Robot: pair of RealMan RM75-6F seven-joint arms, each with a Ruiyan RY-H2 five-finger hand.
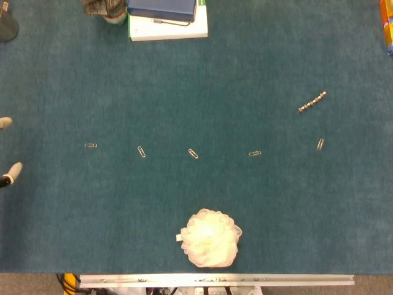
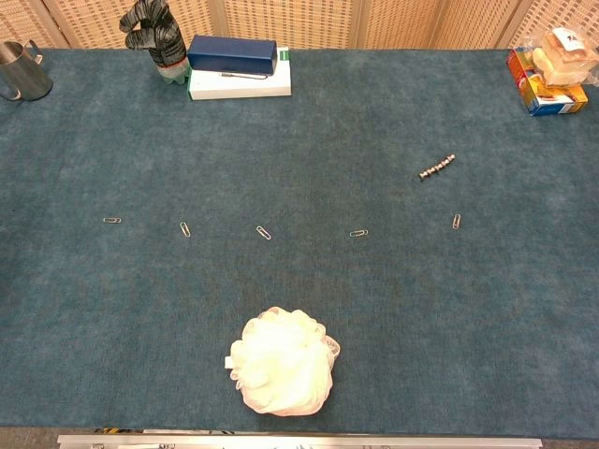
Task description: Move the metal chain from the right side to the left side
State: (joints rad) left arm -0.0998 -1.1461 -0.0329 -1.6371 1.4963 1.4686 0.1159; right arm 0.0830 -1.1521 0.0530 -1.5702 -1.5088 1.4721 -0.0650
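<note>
The metal chain [image 1: 312, 102] is short and silvery. It lies slanted on the blue cloth at the right side, and the chest view shows the chain [image 2: 436, 167] there too. Only two pale fingertips of my left hand [image 1: 11, 172] poke in at the far left edge of the head view. They are spread apart with nothing between them, far from the chain. The rest of that hand is out of frame. My right hand appears in neither view.
Several paper clips [image 1: 193, 153] lie in a row across the middle. A white mesh pouf [image 1: 210, 238] sits near the front edge. At the back stand a blue box on a white one [image 2: 239, 65], a grey striped item [image 2: 154, 36], a metal cup [image 2: 21, 70] and snack packs [image 2: 552, 70].
</note>
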